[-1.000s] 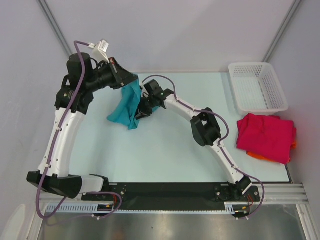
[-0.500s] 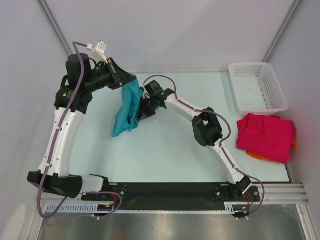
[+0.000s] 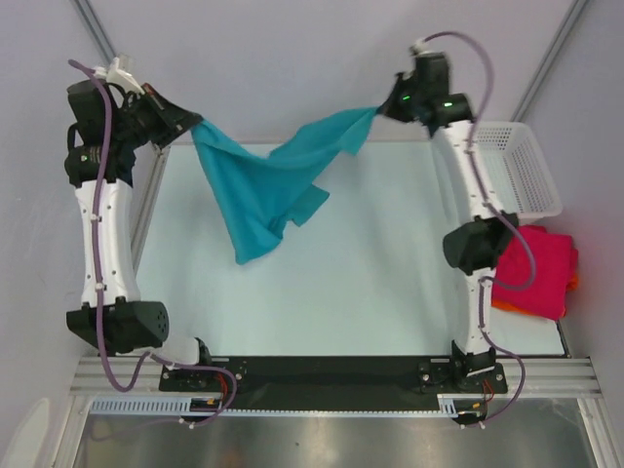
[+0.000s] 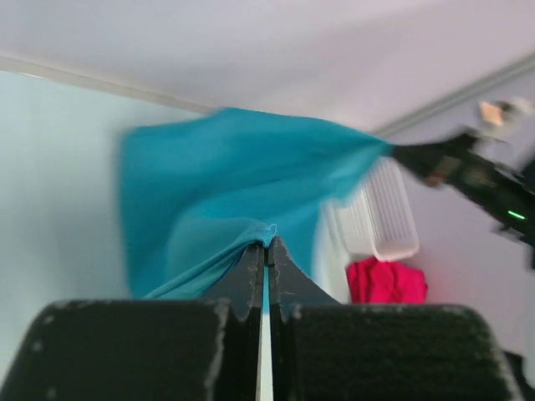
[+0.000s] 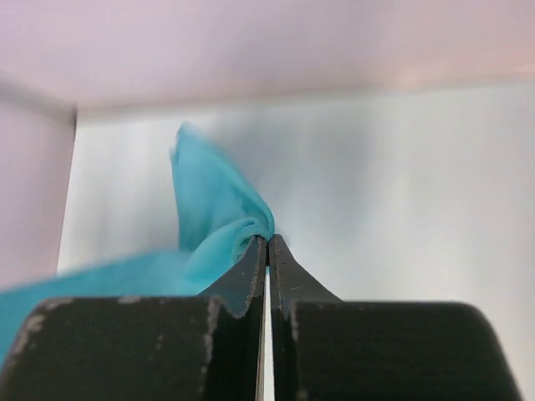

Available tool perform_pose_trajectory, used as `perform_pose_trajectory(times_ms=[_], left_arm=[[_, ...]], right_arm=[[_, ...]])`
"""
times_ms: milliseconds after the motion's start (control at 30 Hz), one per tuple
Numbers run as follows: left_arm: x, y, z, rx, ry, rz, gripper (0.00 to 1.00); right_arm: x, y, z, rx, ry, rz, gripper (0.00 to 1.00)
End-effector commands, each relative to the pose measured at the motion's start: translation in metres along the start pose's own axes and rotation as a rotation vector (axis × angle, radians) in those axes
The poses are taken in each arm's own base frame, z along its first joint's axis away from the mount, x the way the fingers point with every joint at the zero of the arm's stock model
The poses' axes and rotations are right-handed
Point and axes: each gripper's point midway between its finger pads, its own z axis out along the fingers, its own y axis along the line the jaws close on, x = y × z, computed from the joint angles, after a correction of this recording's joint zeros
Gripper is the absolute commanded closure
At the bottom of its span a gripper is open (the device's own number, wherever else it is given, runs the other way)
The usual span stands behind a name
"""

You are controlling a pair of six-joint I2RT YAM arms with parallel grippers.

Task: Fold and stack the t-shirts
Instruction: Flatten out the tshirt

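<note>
From above, we see the teal t-shirt (image 3: 261, 185) hanging in the air over the far half of the table (image 3: 341, 292), stretched between the two arms. The left claw (image 3: 195, 125) is pinched shut on one corner and the right claw (image 3: 380, 109) is clamped on another, while the rest of the cloth sags in a loose point towards the table. At the right edge, just below the white mesh basket (image 3: 531, 207), the crimson-pink t-shirt (image 3: 536, 265) lies folded on the orange t-shirt (image 3: 507, 305) (only a thin edge of it peeks out). We judge the stack to be two shirts deep, so the teal one is the last to be laid flat, folded and set on top. From the left wrist, we see that claw (image 4: 266, 242) closed with no gap to speak of, and a fold of the teal shirt (image 4: 242, 167) trapped at its tips. The cloth is spread wide and blurred, with the pink shirt (image 4: 386, 280) and the basket (image 4: 389, 221) small beyond it. From the right wrist, the claw (image 5: 267, 241) is likewise shut tight on a bunched corner of teal cloth (image 5: 213, 209), and the pale table lies behind it. Counting, we find three t-shirts (one teal, one crimson-pink, one orange), one basket and two claws.
</note>
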Motion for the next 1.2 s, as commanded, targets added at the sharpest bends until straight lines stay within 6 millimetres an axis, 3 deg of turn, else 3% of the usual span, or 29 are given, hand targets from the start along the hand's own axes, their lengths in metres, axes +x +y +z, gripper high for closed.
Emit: perform_pose_trajectory(times_ms=[0,33,67,200,333,467,567,600,667,700,733,800,833,867,900,933,967,1000,1033,1100,1167], left_arm=[[-0.032,0.003,-0.003,0.037,-0.037,-0.029,1.0],[-0.042,-0.003,-0.005,0.048,-0.061,-0.013,1.0],[-0.048,-0.003,-0.006,0.048,-0.077,-0.011,1.0],[-0.061,-0.017,-0.013,0.089,-0.125,-0.014,1.0],[-0.064,-0.023,-0.013,0.121,-0.135,-0.027,1.0],[-0.06,-0.019,-0.011,0.12,-0.119,-0.022,1.0],[-0.047,-0.013,-0.008,0.125,-0.08,-0.032,1.0],[-0.037,-0.006,-0.007,0.117,-0.059,-0.046,1.0],[-0.023,-0.001,-0.008,0.115,-0.033,-0.043,1.0],[-0.008,0.01,-0.005,0.1,-0.003,-0.068,1.0],[-0.003,0.005,-0.014,0.105,-0.009,-0.054,1.0],[0.021,0.015,-0.015,0.095,0.033,-0.073,1.0],[0.026,0.008,-0.025,0.101,0.028,-0.058,1.0],[0.032,0.01,-0.028,0.097,0.035,-0.045,1.0],[0.047,0.018,-0.03,0.072,0.069,-0.073,1.0],[0.054,0.011,-0.041,0.076,0.069,-0.056,1.0],[0.061,0.011,-0.046,0.075,0.081,-0.039,1.0],[0.079,0.02,-0.049,0.045,0.118,-0.073,1.0],[0.085,0.012,-0.062,0.044,0.098,-0.053,1.0],[0.108,0.022,-0.068,0.013,0.106,-0.084,1.0],[0.121,0.017,-0.083,0.01,0.082,-0.085,1.0]], right_arm=[[-0.13,-0.044,-0.16,0.15,-0.397,0.017,1.0],[-0.139,-0.055,-0.176,0.188,-0.437,0.027,1.0],[-0.153,-0.065,-0.206,0.212,-0.496,0.038,1.0],[-0.166,-0.067,-0.255,0.258,-0.589,0.028,1.0],[-0.164,-0.058,-0.258,0.232,-0.587,0.022,1.0],[-0.151,-0.057,-0.24,0.21,-0.516,0.029,1.0],[-0.13,-0.053,-0.226,0.2,-0.44,0.03,1.0],[-0.113,-0.06,-0.213,0.216,-0.383,0.033,1.0],[-0.099,-0.049,-0.219,0.196,-0.37,0.027,1.0],[-0.075,-0.058,-0.204,0.214,-0.306,0.035,1.0],[-0.073,-0.049,-0.219,0.189,-0.34,0.026,1.0],[-0.057,-0.049,-0.221,0.182,-0.328,0.042,1.0],[-0.031,-0.052,-0.211,0.168,-0.266,0.048,1.0],[-0.026,-0.045,-0.227,0.153,-0.284,0.05,1.0],[-0.015,-0.046,-0.231,0.155,-0.272,0.057,1.0],[0.005,-0.051,-0.228,0.167,-0.227,0.066,1.0],[0.014,-0.041,-0.245,0.144,-0.241,0.057,1.0],[0.023,-0.038,-0.251,0.138,-0.235,0.063,1.0],[0.045,-0.041,-0.25,0.146,-0.188,0.071,1.0],[0.06,-0.025,-0.274,0.096,-0.198,0.103,1.0],[0.088,-0.013,-0.282,0.058,-0.146,0.12,1.0]])
